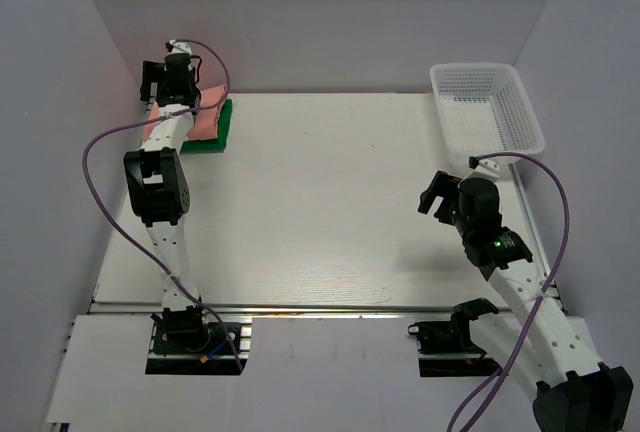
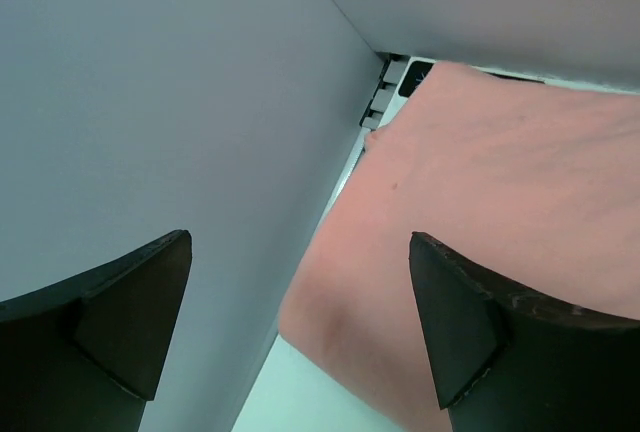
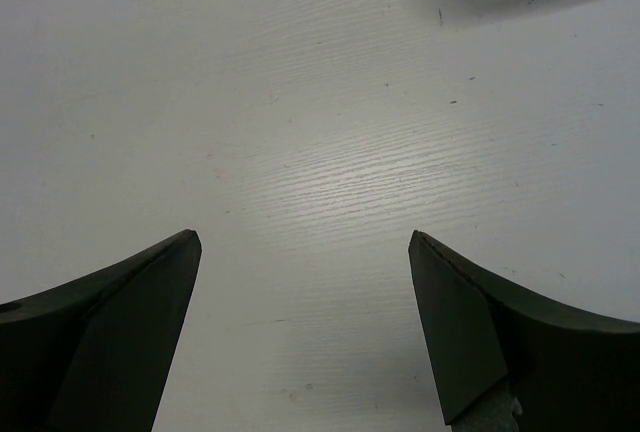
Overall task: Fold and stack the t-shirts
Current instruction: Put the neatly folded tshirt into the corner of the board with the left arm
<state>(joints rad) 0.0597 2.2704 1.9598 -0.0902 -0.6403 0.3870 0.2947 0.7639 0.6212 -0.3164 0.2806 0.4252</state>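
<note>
The salmon-pink t-shirt lies folded on top of the folded bright green t-shirt at the table's far left corner. My left gripper hangs over the stack's left edge, next to the left wall, open and empty. In the left wrist view the pink t-shirt fills the right half under the open left gripper, whose right finger is over the cloth. The green shirt is hidden there. My right gripper is open and empty above bare table at the right, as the right wrist view shows.
A white mesh basket stands at the far right corner. The white table is walled at left, back and right. The left wall is close beside my left gripper.
</note>
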